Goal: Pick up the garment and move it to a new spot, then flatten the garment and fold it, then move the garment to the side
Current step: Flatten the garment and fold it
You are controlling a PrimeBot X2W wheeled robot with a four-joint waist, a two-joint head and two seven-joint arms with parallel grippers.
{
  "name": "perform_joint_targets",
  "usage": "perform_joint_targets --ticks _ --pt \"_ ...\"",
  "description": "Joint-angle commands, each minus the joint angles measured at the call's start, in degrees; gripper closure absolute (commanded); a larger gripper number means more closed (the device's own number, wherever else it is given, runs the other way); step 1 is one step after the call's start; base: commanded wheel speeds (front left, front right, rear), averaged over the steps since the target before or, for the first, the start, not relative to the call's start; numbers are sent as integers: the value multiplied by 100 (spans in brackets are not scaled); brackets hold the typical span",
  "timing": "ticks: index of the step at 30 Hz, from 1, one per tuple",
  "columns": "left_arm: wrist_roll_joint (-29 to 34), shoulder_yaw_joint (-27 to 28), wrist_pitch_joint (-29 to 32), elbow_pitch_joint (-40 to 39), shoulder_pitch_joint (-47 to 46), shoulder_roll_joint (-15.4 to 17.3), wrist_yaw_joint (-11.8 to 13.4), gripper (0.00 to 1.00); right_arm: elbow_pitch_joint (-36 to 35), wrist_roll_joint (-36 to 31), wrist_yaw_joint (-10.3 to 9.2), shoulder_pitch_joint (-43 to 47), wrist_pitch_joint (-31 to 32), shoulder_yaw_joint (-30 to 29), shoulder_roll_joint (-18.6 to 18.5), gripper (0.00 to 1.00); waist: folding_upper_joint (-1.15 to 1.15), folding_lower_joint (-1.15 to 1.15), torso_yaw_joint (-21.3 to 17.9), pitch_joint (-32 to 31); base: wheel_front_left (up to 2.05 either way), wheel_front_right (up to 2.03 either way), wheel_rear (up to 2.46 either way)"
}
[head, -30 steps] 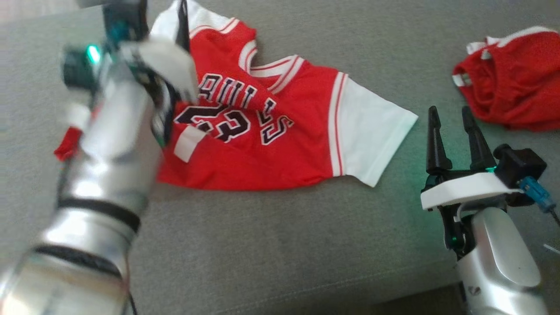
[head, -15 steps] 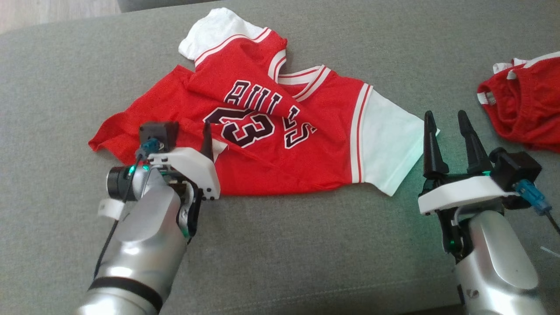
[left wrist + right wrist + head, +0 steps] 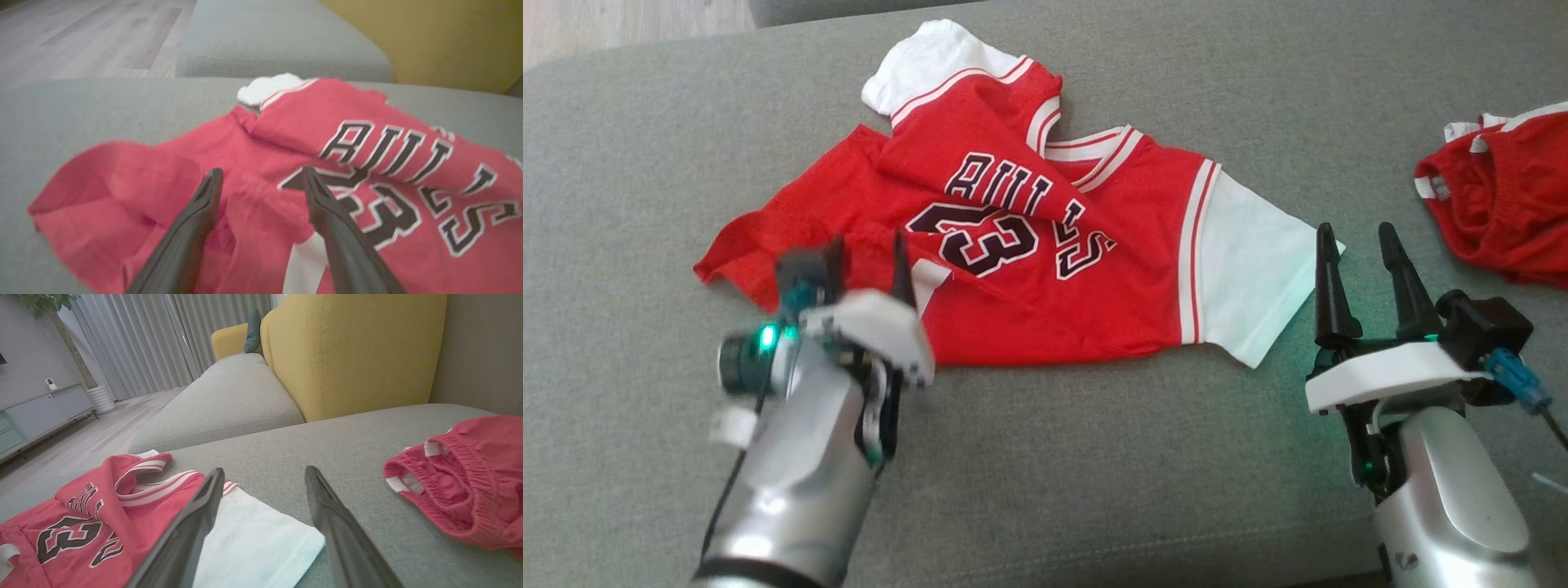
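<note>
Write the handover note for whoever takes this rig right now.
Left gripper: open, empty, fingers over the rumpled hem of the jersey.
Right gripper: open, empty, beside the white sleeve.
Garment: on the grey cushion, one shoulder folded over the chest; red shorts lie apart at the right.
Done: nothing visibly finished; garment not flat.
Left: flatten, fold, move aside.

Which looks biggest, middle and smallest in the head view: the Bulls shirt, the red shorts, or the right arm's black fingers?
1. The Bulls shirt, spread across the cushion.
2. The red shorts, though the picture's edge cuts them off, so their whole size is unsure.
3. The right fingers, nearer the camera yet smallest.
</note>
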Motion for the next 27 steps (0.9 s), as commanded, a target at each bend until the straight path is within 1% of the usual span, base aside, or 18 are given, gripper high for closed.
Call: perform_joint_targets --ticks 1,4,8,17,27 --pt "36 201 -70 -49 41 137 -7 0 -153 -10 37 -32 -22 127 -10 0 0 0 -4 -4 0 0 0" --pt "5 213 -70 247 74 134 -70 0 -115 -3 37 -26 -22 132 -7 0 0 0 -11 -15 0 0 0" --pt "-10 253 -70 417 -3 127 -114 0 -92 -4 37 -40 -22 128 -8 0 0 0 -24 5 0 0 0" --pt "124 253 -70 137 4 107 -254 0 -78 -17 37 -27 -22 121 -24 0 0 0 -22 15 0 0 0" --pt "80 244 -70 181 -103 98 -464 0 -60 -3 37 -52 -22 211 -8 0 0 0 -79 64 0 0 0"
